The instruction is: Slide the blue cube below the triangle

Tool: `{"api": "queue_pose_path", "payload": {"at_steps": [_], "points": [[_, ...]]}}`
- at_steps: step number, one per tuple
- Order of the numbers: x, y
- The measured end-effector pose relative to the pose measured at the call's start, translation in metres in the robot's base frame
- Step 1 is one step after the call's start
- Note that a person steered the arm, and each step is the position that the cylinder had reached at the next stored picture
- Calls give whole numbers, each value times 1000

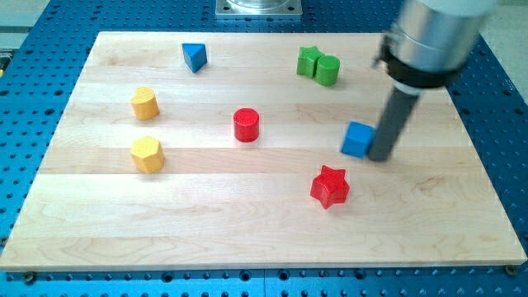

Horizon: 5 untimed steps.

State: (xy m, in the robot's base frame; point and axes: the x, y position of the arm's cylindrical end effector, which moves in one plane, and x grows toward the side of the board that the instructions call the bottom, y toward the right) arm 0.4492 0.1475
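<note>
The blue cube (357,139) lies on the wooden board right of centre. The blue triangle (194,56) lies near the view's top, left of centre, far from the cube. My tip (380,156) rests on the board right against the cube's right side, touching it or nearly so. The rod rises from there up to the view's top right.
A red cylinder (246,124) stands between cube and triangle. A red star (331,186) lies just below the cube. A green star (309,61) and a green cylinder (327,70) sit at the top. Two yellow blocks (144,103) (147,154) lie at the left.
</note>
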Motion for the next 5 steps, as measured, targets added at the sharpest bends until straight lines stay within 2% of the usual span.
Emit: {"api": "queue_pose_path", "payload": {"at_steps": [1, 2, 3, 4, 5], "points": [[-63, -77], [-24, -87], [36, -89], [20, -118], [-48, -117]]}}
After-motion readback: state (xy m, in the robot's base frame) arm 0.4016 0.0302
